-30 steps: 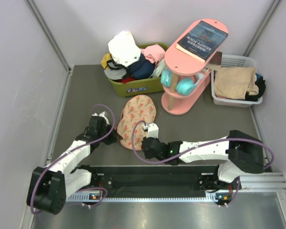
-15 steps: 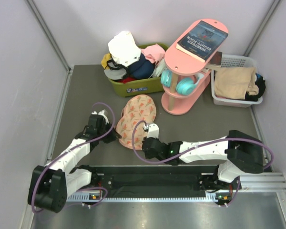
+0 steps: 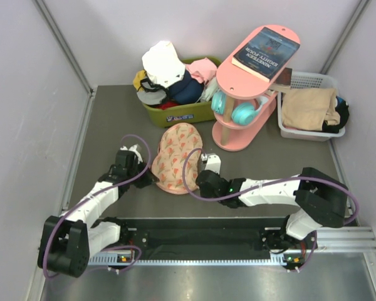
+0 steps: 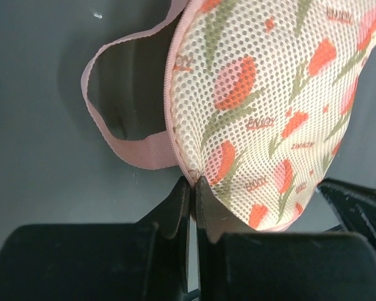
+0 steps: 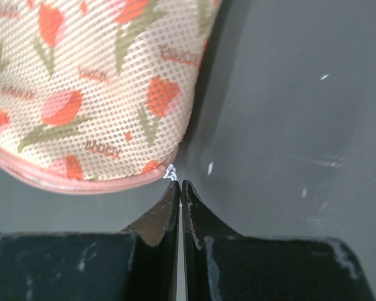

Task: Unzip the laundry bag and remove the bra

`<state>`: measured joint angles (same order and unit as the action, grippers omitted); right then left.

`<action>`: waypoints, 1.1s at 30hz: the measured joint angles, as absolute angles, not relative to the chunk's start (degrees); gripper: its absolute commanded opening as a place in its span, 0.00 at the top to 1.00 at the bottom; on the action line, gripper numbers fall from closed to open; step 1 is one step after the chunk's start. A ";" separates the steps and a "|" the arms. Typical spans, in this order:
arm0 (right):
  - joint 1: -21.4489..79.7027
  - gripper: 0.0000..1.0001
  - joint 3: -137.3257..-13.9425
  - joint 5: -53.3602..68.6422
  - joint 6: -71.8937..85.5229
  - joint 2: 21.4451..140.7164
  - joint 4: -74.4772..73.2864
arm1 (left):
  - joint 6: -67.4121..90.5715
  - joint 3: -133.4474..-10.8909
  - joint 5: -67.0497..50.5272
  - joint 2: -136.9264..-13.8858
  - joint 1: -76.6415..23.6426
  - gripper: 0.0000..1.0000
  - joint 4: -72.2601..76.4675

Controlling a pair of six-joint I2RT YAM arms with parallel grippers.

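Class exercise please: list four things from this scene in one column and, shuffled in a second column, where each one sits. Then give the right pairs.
1. book
2. headphones
3. tan cloth
4. laundry bag

A. in the white basket
B. on the grey table
C. on top of the pink shelf
D. on the lower tier of the pink shelf

Pairs: 1-C, 2-D, 3-A, 4-B

At the far side of the desk (image 3: pixel 113 125) I see a green bin (image 3: pixel 175 117) full of mixed clothes. Just right of it stands a pink shelf (image 3: pixel 235 75) with a dark book (image 3: pixel 266 52) on top and teal headphones (image 3: pixel 235 108) below. A white basket (image 3: pixel 304 133) holds a tan cloth (image 3: pixel 308 106).
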<state>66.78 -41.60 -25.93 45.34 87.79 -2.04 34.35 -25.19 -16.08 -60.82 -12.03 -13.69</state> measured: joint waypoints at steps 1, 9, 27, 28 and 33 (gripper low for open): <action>65.91 1.00 -41.60 -25.89 45.04 87.79 -1.80 | 34.33 -25.21 -16.25 -60.93 -12.01 1.00 -13.63; 61.58 1.00 -41.60 -25.69 42.65 87.83 0.62 | 34.30 -25.39 -17.15 -61.04 -11.97 1.00 -13.23; 60.84 0.34 -46.28 -24.38 34.37 83.96 -8.34 | 33.17 -25.41 -18.13 -61.01 -10.94 1.00 -13.13; 61.04 0.32 -46.68 -24.45 34.13 82.89 -8.97 | 33.17 -25.41 -18.13 -60.99 -10.94 0.92 -13.15; 62.33 0.28 -49.67 -23.83 32.97 80.05 -9.17 | 32.77 -25.43 -18.02 -59.77 -10.92 0.39 -13.87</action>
<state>62.33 -49.67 -23.83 32.97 80.05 -9.17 32.77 -25.43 -18.02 -59.77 -10.92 -13.87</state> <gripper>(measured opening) 0.709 0.360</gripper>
